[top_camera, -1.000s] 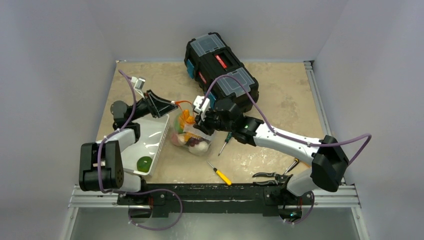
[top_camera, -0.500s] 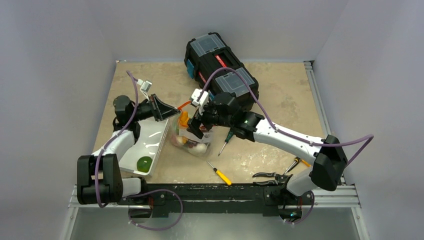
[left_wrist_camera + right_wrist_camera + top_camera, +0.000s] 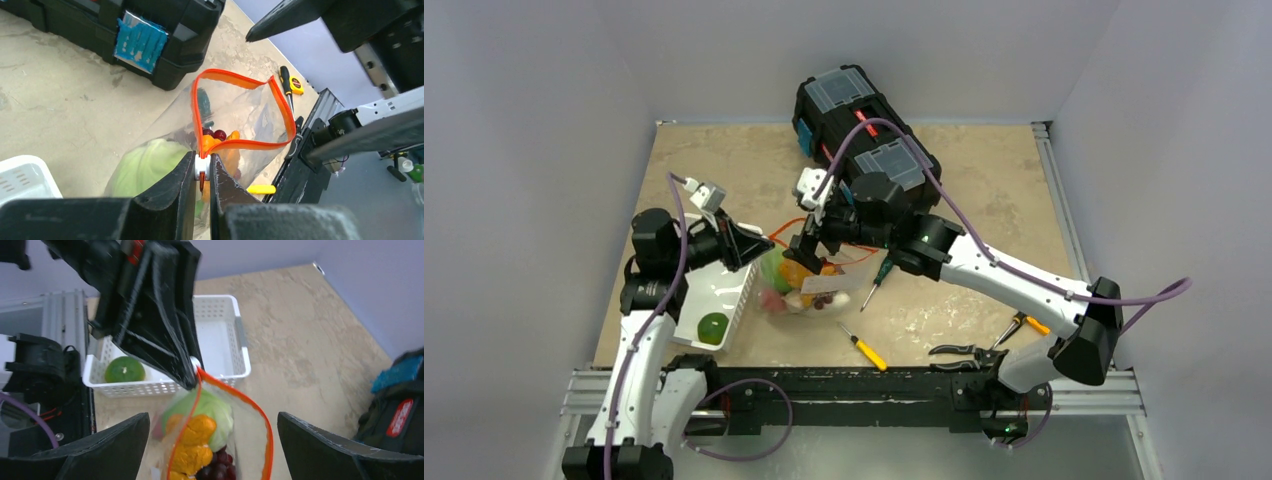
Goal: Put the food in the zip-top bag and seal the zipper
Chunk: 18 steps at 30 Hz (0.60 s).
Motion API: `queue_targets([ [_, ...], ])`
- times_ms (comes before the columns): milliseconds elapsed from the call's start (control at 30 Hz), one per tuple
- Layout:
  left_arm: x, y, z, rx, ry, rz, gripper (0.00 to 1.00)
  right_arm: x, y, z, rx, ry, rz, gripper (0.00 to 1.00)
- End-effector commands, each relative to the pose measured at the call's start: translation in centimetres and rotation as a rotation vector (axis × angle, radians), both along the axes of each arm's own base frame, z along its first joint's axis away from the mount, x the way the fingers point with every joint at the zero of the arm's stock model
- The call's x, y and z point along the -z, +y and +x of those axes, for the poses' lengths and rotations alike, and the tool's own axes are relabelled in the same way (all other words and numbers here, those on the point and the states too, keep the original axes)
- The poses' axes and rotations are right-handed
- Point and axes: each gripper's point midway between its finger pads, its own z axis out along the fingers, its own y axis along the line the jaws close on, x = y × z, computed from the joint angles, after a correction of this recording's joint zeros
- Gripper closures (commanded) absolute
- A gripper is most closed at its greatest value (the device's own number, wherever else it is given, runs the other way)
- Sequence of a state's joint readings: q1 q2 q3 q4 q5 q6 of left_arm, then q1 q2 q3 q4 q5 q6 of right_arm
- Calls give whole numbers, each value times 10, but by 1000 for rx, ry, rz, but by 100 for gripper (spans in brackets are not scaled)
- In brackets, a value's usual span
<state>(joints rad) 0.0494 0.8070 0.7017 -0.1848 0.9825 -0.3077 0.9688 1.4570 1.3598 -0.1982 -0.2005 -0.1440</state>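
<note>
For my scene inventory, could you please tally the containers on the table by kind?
Black toolbox: 1
White slotted basket: 1
Clear zip-top bag: 1
Total: 3

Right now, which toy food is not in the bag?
The round green fruit. It sits alone in the white basket, while the cabbage, carrots and grapes are inside the clear bag.
</note>
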Motion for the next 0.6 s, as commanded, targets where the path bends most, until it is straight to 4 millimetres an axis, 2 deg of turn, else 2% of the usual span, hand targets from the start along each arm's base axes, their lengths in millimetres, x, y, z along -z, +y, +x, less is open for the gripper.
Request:
queue_targets([
  [0,11,-3,-21,22,-70,80,100,-46,22,-30,-143,-199,61,1],
  [133,5,-15,-40,100,-139,99,100,-34,38,-48,-301,-302,44,2],
  [267,3,-18,-46,123,-157,105,100,-19,47,-55,-428,-350,-16,4],
  [333,2,-18,-46,128,-167,108,100,-6,48,-59,-494,-354,-63,11],
  [433,-2,-18,-48,133,-188,112,100,13,48,-52,-550,-302,-103,23],
  [567,-6,-19,-53,143,-221,111,100,32,46,-39,-545,-276,-165,25],
])
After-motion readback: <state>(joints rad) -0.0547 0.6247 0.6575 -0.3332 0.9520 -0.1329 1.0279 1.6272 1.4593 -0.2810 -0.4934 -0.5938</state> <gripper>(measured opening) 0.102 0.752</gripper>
